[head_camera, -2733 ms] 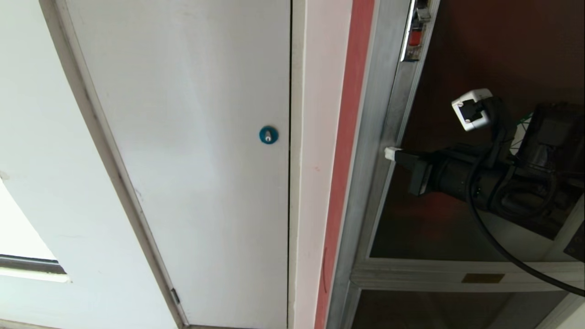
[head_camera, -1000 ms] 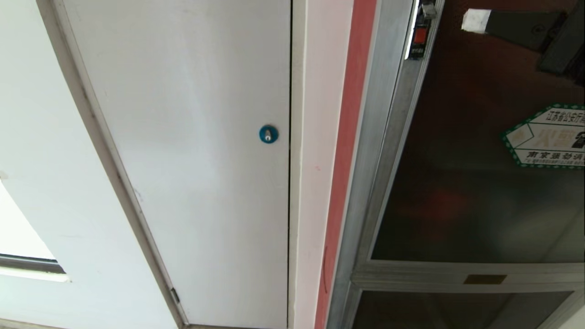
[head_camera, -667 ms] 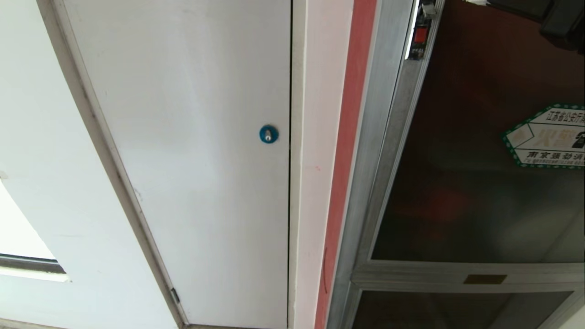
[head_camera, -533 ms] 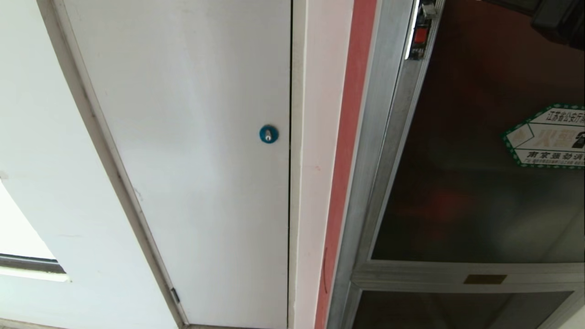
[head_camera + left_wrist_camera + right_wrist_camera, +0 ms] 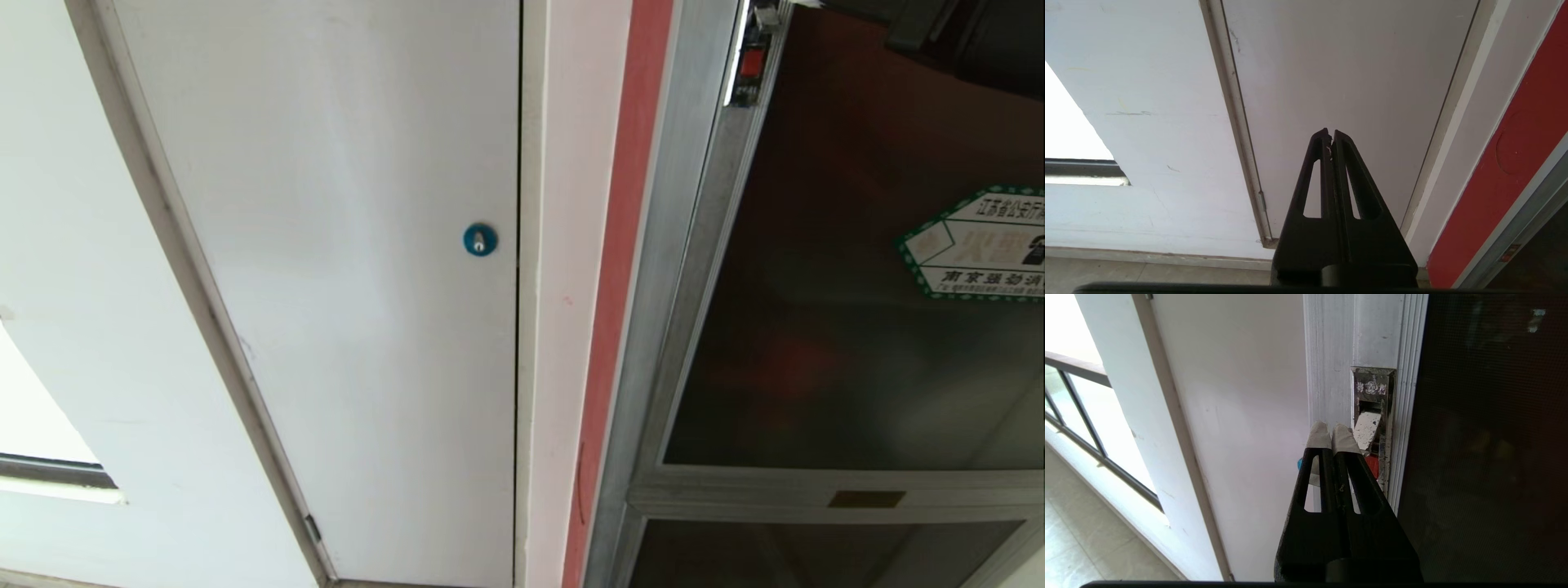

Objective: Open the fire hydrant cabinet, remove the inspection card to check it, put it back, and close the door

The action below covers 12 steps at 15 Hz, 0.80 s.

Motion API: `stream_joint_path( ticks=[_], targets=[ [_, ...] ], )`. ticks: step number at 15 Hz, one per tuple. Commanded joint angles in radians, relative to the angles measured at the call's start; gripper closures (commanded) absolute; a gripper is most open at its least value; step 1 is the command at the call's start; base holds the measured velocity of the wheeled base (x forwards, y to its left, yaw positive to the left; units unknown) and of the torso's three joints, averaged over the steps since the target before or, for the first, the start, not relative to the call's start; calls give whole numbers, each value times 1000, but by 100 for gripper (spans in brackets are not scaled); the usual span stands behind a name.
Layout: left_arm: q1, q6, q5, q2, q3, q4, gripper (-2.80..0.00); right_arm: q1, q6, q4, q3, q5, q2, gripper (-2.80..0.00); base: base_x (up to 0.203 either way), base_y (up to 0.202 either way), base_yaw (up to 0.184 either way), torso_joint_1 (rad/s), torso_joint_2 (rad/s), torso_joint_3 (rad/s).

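While the door of the fire hydrant cabinet stands shut in its silver frame, we see our right gripper up at the latch, the landmark we place everything else by. The gripper's 2 taped fingertips are pressed together with nothing between them, and they sit just beside the latch, on its frame side, close to the pale lever in the latch's recess; we cannot tell whether they touch it. A small red piece shows just below that lever, behind the fingers. The door's dark tinted glass lies on the far side of the latch from the gripper, and its green-bordered hexagonal sticker sits lower on the glass, well apart from the latch. The inspection card is not visible to us. A white door with 1 blue round lock stands on the other side of the latch, past a red strip. Our left gripper hangs low before that white door, far from the latch, its 2 fingers together and empty.
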Motion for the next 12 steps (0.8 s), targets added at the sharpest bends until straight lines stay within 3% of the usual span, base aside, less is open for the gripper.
stream_joint_path(
  ticks=[1, 12],
  targets=[
    [0, 0, 0, 0, 12, -1, 0, -20, 1, -4, -11, 1, 21, 0, 0, 0, 0, 0, 0, 0],
    [0, 0, 0, 0, 12, -1, 0, -40, -2, -4, -31, 4, 75, 0, 0, 0, 0, 0, 0, 0]
  ],
)
